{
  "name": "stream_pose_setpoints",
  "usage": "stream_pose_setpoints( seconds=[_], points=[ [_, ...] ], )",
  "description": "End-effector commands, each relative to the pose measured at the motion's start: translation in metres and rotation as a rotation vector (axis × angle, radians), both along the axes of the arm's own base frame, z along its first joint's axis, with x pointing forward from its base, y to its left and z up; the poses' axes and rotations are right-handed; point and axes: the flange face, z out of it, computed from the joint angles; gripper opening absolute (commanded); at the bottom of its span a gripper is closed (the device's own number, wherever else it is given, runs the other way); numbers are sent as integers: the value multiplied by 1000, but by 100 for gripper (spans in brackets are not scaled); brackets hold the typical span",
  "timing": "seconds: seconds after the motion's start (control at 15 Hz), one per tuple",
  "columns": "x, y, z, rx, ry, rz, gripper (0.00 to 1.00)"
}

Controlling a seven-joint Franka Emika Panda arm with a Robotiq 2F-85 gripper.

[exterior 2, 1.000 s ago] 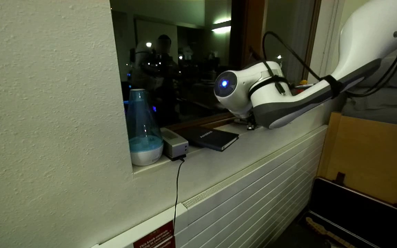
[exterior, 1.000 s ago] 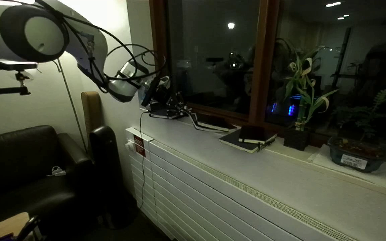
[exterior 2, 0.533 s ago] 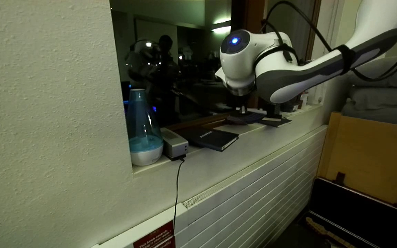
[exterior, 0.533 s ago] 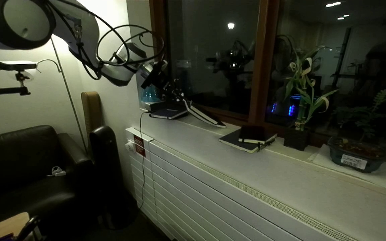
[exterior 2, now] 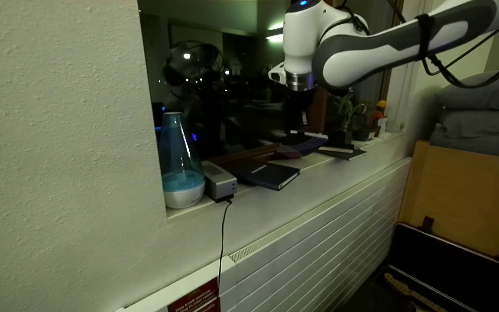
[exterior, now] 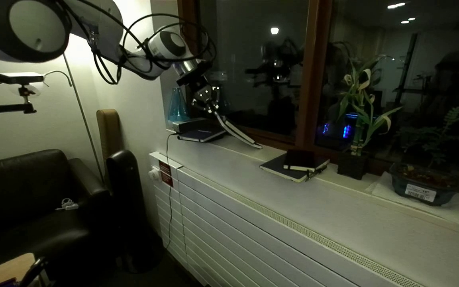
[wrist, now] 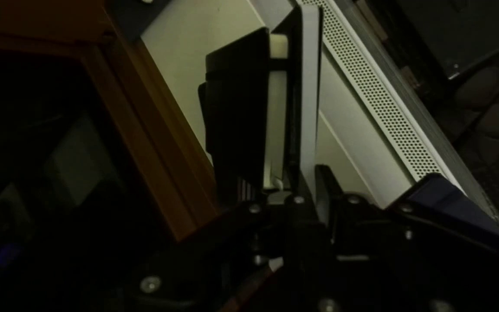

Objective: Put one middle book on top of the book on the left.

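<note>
In an exterior view, we see the robot arm [exterior: 108, 42] beside the window [exterior: 253, 59], and its pincer [exterior: 212, 107] pinches the middle book [exterior: 237, 133] at one end. That book slants down to the right, and its low end is close to the windowsill [exterior: 233, 165]; we cannot tell if they touch. The left book [exterior: 201, 134] lies flat, near the middle book. Farther right, a small black notebook [exterior: 303, 159] lies on a bigger dark book [exterior: 276, 164], near a potted plant [exterior: 359, 127]. In an exterior view, we see a blue bottle [exterior 2: 182, 164] just beside a grey box [exterior 2: 220, 178], and then the left book with white letters on its cover. The middle book is past it, up on a slant, with thin coloured lines on the side facing us. In the wrist view, the two fingers [wrist: 325, 186] are squeezed close together, and a pale page edge [wrist: 311, 108] runs up from between them. Right next to it is a black cover [wrist: 238, 112] with a dark band [wrist: 279, 65]; we cannot tell which book it belongs to. A wooden window frame [wrist: 145, 121] is on the left, and a grille [wrist: 383, 99] with holes is on the right.
</note>
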Motion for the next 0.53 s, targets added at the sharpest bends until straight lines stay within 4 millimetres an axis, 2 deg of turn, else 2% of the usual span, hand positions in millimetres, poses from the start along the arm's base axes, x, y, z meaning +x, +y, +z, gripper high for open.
stream_pose_setpoints(
  seconds=[0.0,0.47],
  points=[
    [8,-1,20,117,110,44,3],
    [12,-7,72,155,-37,-82,3]
  ],
)
